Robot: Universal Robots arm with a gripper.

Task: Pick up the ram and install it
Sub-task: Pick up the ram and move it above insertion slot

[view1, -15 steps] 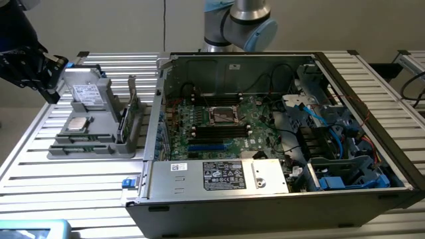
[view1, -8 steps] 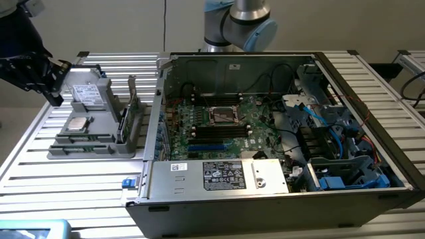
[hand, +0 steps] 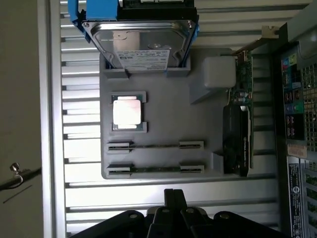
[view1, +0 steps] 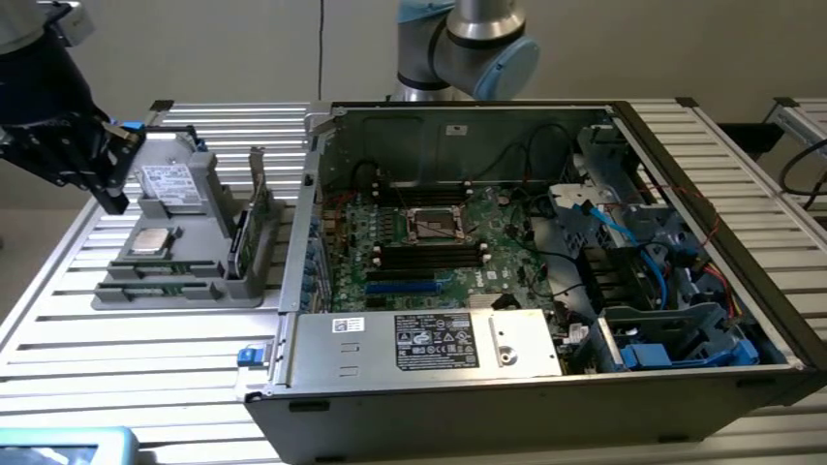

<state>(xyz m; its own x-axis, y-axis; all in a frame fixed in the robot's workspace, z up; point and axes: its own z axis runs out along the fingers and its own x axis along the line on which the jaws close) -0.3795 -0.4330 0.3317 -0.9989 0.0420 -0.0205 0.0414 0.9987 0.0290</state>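
Note:
Two ram sticks stand on edge in the slots of the grey tray (hand: pixel 163 124), one (hand: pixel 156 146) beside the other (hand: pixel 156 169). In the exterior view they lie along the tray's near side (view1: pixel 166 274). My gripper (hand: pixel 173 197) is shut with nothing in it, and it hovers just off the tray's edge, nearest the second stick. In the exterior view the gripper (view1: pixel 111 201) hangs at the tray's left. The open computer case (view1: pixel 310 174) shows the motherboard with its black memory slots (view1: pixel 427 255).
On the tray also sit a square silver processor (hand: pixel 128 112), a hard drive (hand: pixel 141 44) in a blue bracket, and a green expansion card (hand: pixel 238 124) on edge next to the case. Cables and drive cages (view1: pixel 646 291) crowd the case's right side. The slatted table (view1: pixel 155 349) runs under everything.

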